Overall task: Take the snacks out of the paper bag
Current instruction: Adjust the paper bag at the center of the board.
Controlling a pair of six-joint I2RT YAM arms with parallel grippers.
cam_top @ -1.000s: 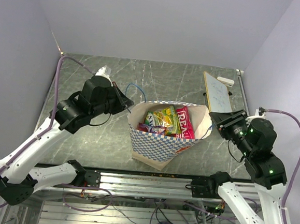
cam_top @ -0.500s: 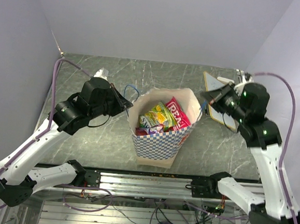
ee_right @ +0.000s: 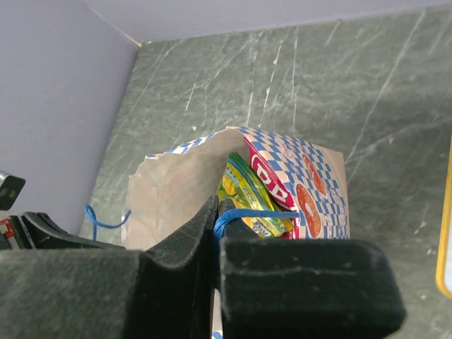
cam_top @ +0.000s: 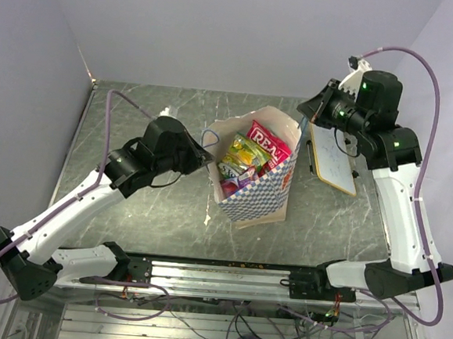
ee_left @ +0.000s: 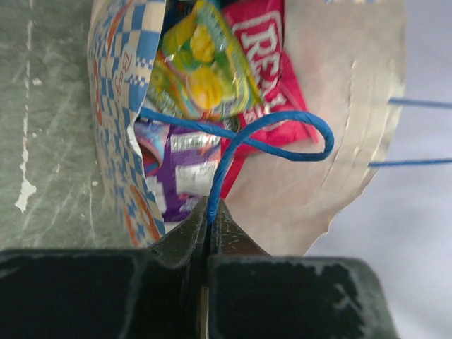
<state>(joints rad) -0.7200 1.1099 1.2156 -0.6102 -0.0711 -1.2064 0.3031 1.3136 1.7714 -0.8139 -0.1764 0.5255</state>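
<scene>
The paper bag [cam_top: 257, 199], blue-and-white checkered with a cream inside, stands tilted at the middle of the table, its mouth open. The snacks [cam_top: 251, 152] sit inside it: a red packet [ee_left: 265, 42], a yellow-green packet [ee_left: 201, 63] and a purple packet [ee_left: 180, 169]. My left gripper [cam_top: 208, 160] is at the bag's left rim, shut on a blue string handle [ee_left: 268, 131]. My right gripper [cam_top: 303, 110] is raised above the bag's right rim, shut on the other blue string handle [ee_right: 258, 210]. The right wrist view looks down on the bag [ee_right: 314, 183] and packets [ee_right: 247, 192].
A flat white board with a tan edge [cam_top: 333, 158] lies right of the bag, under the right arm. Grey-violet walls close the back and both sides. The left arm's black body [ee_right: 42, 229] shows left of the bag in the right wrist view.
The right arm has risen and swung toward the back, pulling its handle up. The bag has shifted back and tilted, its mouth narrower. The left gripper has moved to the right.
</scene>
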